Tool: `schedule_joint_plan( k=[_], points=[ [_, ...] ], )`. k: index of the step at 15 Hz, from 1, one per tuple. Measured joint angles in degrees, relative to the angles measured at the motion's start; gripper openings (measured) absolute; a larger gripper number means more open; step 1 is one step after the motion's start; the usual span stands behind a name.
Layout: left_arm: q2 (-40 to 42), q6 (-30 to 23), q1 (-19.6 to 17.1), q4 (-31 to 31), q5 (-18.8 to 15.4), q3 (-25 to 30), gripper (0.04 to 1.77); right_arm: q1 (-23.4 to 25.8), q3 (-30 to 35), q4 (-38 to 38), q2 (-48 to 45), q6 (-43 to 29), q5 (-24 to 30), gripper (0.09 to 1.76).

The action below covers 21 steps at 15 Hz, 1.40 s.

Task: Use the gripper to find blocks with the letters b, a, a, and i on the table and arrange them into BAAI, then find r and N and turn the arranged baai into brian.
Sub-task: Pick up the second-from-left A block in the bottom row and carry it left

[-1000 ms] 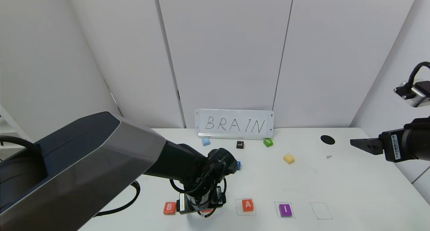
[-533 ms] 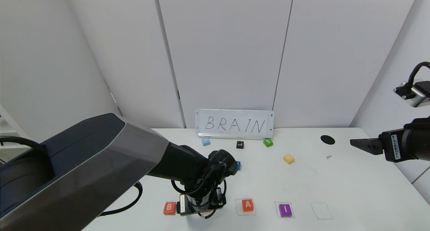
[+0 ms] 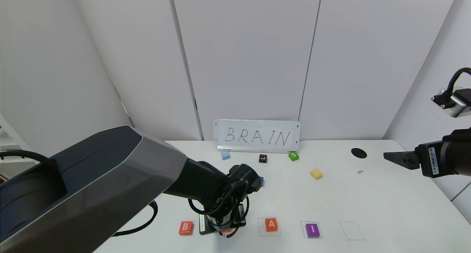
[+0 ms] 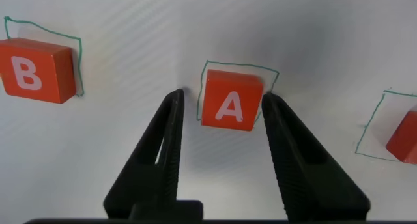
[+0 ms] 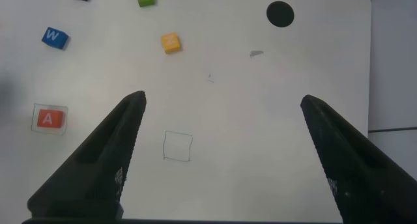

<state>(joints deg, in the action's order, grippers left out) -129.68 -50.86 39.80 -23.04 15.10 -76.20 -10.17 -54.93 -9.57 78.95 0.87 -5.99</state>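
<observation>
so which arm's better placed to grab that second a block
Left. The left gripper is open with its fingers either side of the A block in its drawn square, next to the B block. The right gripper hangs far off over the table's right edge.

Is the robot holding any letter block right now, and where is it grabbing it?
Nothing is held. The left tool is open around the A block, not gripping. The right tool is open and empty.

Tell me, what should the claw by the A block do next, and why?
Probably close on that A block and lift it. The left claw is open with a finger on each side, and BRAIN needs R in that second square, beside the B block.
</observation>
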Motion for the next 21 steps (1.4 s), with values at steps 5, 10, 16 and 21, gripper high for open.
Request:
schedule_joint_plan(
  k=[5, 10, 16, 21],
  points=[
    [-0.06, 0.0, 0.0, 0.02, 0.02, 0.18, 0.51, 0.0, 0.17, 0.05, 0.02, 0.0, 0.02, 1.71],
    [0.0, 0.0, 0.0, 0.02, 0.02, 0.16, 0.51, -0.09, 0.17, 0.1, 0.1, 0.04, 0.0, 1.71],
    [3.77, 2.85, -0.45, -1.1, -0.17, -0.3, 0.51, -0.57, 0.37, 0.18, 0.05, 0.06, -0.06, 1.71],
    [9.51, 12.46, -4.19, -1.37, -0.22, 1.6, 0.51, -0.49, 0.35, 0.21, -0.26, 0.09, -0.09, 1.71]
  ],
)
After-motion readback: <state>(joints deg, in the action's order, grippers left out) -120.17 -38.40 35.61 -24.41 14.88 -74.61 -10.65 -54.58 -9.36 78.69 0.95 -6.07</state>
